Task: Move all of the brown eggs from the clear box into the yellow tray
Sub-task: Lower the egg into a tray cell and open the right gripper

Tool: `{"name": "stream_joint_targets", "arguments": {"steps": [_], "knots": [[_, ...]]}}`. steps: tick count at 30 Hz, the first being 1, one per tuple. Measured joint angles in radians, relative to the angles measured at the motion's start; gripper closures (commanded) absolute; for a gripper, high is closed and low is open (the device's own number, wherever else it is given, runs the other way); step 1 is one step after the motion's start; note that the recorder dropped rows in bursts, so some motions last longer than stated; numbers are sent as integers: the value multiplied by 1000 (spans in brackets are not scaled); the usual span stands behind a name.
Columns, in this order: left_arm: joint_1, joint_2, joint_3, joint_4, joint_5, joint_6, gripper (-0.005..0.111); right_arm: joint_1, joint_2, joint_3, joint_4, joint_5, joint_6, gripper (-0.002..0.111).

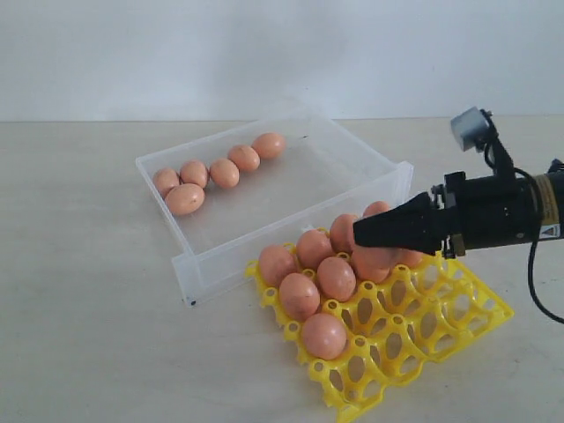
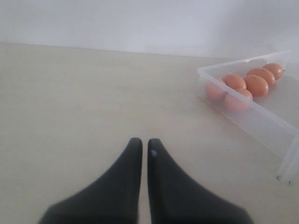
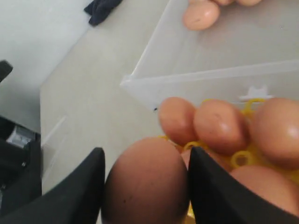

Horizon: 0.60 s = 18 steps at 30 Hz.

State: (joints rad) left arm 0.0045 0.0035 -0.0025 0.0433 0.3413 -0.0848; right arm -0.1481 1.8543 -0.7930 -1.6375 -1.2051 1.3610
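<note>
Brown egg [image 3: 145, 186] in right hand [image 3: 145, 156], over yellow tray's [image 1: 493, 308] filled cups

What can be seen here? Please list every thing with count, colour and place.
Table: one, beige, under everything.
Box: one, clear, on the table.
Tray: one, yellow, before the box.
Box eggs: six, brown, along the box's far left wall.
Tray eggs: at least seven, brown, in cups; some hidden.
Held egg: one, brown, clamped above the tray.
Dark bundle: one, blackish, far off, blurred.
Left gripper: one, black, shut, empty, over bare table.
Right gripper: one, black, over the tray, shut on held egg.
</note>
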Motion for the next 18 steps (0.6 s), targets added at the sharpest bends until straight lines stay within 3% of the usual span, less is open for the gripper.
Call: {"name": "stream_joint_targets", "arguments": {"steps": [5,18], "knots": [[0,0,0,0,0,0,103,89,-19,3,-86,-5,-131,108],[0,0,0,0,0,0,103,98,-22,5,-108,99,-377,108]]}}
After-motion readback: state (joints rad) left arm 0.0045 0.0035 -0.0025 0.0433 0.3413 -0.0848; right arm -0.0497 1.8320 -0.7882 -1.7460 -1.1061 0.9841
